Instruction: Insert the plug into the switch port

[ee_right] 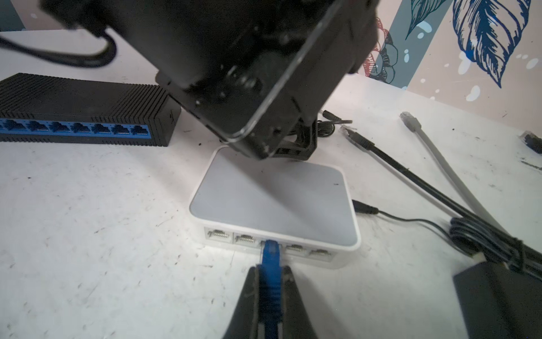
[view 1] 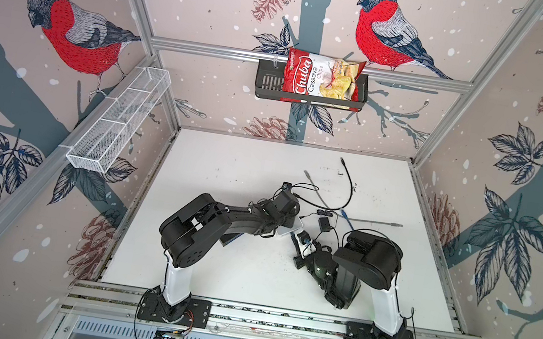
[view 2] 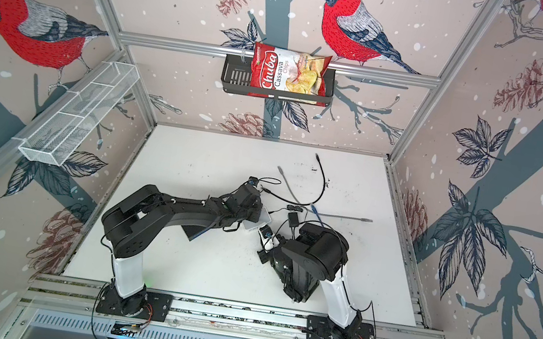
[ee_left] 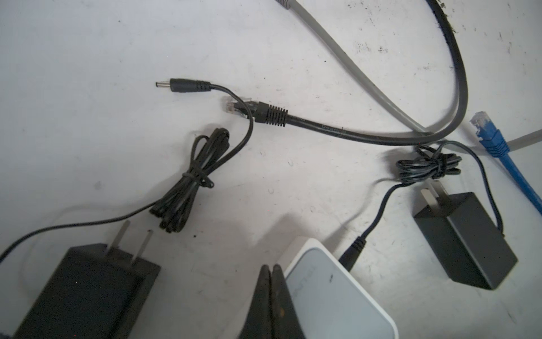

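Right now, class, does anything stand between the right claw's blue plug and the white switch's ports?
Nothing visible does. The blue plug, pinched in the right claw, has its tip at the middle of the white switch port row. The shut left claw sits at the switch's far edge, away from the ports.

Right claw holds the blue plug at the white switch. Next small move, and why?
Probably ease the right claw straight forward: its blue plug lines up with the middle port of the white switch, not visibly seated; the shut left claw sits at its far corner.
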Controlling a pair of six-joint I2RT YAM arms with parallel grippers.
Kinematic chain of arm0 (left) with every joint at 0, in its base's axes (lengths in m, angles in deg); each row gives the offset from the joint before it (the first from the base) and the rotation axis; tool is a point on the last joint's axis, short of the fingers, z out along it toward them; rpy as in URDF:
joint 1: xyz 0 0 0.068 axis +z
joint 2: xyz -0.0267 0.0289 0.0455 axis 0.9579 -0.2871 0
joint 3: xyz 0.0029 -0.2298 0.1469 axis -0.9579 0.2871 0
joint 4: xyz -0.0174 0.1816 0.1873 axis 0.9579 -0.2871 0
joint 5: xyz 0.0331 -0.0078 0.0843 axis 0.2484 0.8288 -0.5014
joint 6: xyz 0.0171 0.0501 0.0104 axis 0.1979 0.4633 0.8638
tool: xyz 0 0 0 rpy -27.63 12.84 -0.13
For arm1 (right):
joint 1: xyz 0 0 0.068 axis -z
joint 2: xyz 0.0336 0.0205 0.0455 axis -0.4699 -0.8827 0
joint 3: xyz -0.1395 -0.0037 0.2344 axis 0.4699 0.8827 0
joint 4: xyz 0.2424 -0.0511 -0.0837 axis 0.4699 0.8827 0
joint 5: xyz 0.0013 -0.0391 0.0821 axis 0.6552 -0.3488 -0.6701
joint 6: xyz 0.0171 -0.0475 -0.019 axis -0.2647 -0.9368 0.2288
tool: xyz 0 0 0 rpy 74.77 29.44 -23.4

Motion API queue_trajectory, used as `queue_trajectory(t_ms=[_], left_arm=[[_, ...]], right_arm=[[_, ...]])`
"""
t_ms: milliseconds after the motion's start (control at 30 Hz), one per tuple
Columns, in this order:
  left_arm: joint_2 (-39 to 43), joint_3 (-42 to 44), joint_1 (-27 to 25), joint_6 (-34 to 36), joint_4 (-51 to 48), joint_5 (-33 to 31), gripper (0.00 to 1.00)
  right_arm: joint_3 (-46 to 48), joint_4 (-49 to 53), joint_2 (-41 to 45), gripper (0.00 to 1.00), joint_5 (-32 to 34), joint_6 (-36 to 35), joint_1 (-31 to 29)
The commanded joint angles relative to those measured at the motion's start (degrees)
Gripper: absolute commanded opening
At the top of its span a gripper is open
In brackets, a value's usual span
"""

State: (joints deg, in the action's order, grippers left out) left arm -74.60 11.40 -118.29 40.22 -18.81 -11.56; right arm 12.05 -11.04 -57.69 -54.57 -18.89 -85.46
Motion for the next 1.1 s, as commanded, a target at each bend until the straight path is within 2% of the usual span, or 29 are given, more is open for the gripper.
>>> queue_trajectory(t_ms=[0,233,467,933,967,1067], left_arm=[[-2.6,2.3,-2.5,-1.6,-28.8,19.8,0.0],[-3.9,2.3,-4.2,-2.7,-27.1,21.5,0.0],[-3.8,0.6,-4.2,-1.9,-28.5,19.6,0.0],[-2.5,-6.7,1.3,1.6,-28.2,17.4,0.0],[-2.5,-7.3,1.7,1.9,-28.2,17.1,0.01],[-2.3,-9.3,2.6,3.0,-28.1,16.6,0.12]], right_arm=[[-1.7,8.6,-0.8,0.0,6.5,-2.6,0.7],[-2.4,8.6,-1.2,0.0,6.1,-2.7,0.9],[-1.1,6.8,-1.2,0.0,5.4,-3.2,0.8],[1.4,8.0,0.2,0.05,4.3,-3.2,0.4],[1.4,8.4,0.3,0.06,4.2,-3.2,0.4],[1.3,10.1,0.9,0.08,3.9,-3.2,0.4]])
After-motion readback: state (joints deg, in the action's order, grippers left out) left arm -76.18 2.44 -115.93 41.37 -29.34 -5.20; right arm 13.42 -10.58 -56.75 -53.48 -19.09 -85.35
